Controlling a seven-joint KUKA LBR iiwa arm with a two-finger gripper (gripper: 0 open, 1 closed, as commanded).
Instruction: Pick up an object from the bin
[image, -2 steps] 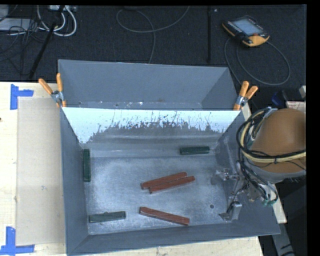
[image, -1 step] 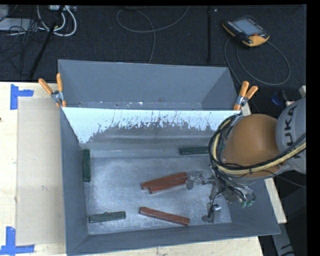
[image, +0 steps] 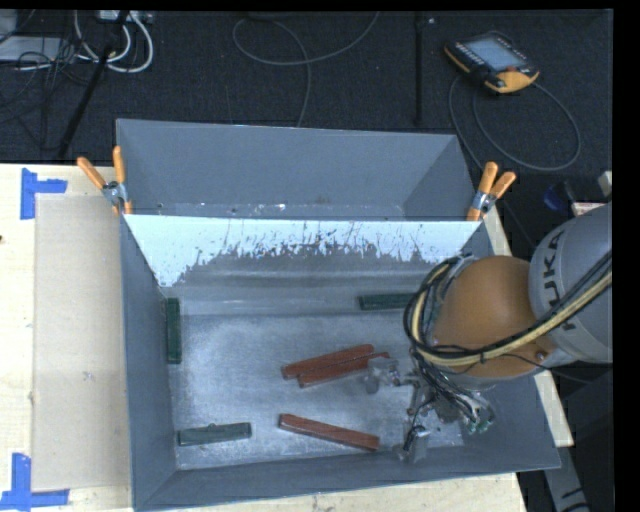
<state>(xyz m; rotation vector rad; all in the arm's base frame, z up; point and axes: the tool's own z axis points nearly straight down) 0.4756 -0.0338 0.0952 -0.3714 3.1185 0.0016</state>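
Observation:
My gripper (image: 398, 414) hangs under the arm's orange cover at the bin's right front. Its fingers stand apart, one fingertip (image: 379, 379) by the right end of the upper sticks and the other (image: 411, 446) near the front wall, and I see nothing between them. Two reddish-brown flat sticks (image: 330, 365) lie side by side in the middle of the bin, their right end touching or almost touching the upper finger. A third reddish-brown stick (image: 328, 432) lies nearer the front, its right end just left of the lower finger.
Three dark green sticks lie apart from the gripper: one (image: 173, 330) along the left wall, one (image: 213, 433) at the front left, one (image: 385, 301) at the back right beside the cover. The arm and its cables hide the bin's right side.

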